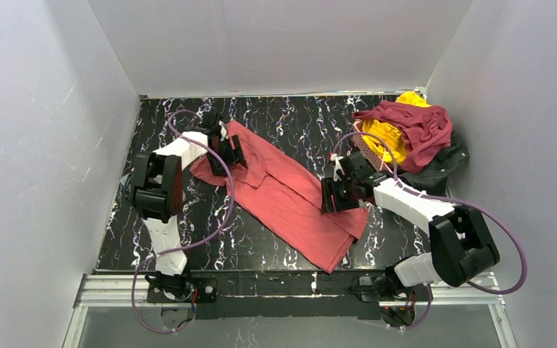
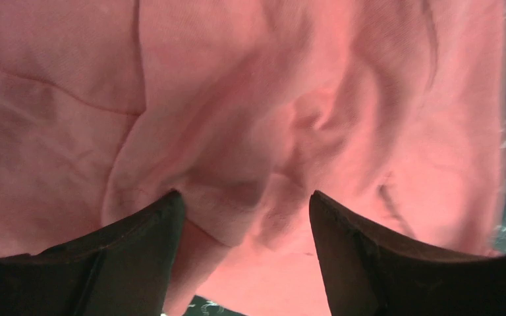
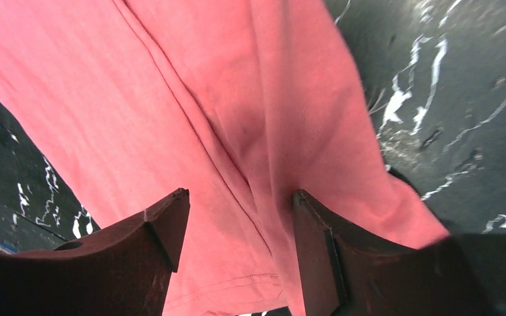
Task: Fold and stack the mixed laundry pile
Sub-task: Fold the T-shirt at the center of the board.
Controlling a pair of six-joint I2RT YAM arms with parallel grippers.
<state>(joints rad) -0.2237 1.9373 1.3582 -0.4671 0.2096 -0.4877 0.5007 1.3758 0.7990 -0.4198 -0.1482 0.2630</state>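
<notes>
A salmon-red garment (image 1: pixel 290 199) lies spread diagonally across the black marbled table (image 1: pixel 297 123). My left gripper (image 1: pixel 230 154) hovers over its far left end, open. In the left wrist view, rumpled pink folds (image 2: pixel 250 131) lie between and beyond the gripper's (image 2: pixel 242 201) spread fingers. My right gripper (image 1: pixel 333 196) is at the garment's right edge, open. In the right wrist view a raised crease of the cloth (image 3: pixel 250 145) runs between the gripper's (image 3: pixel 238 197) fingers, close to the right one. The other garments of the laundry pile sit at the back right: dark maroon (image 1: pixel 421 123), bright yellow (image 1: pixel 386 134), charcoal-black (image 1: pixel 446 163).
A pink lattice basket (image 1: pixel 368 149) sits under the heap at the back right. White walls close in the table on the left, back and right. An aluminium rail (image 1: pixel 290 286) runs along the near edge by both arm bases. Purple cables loop off each arm.
</notes>
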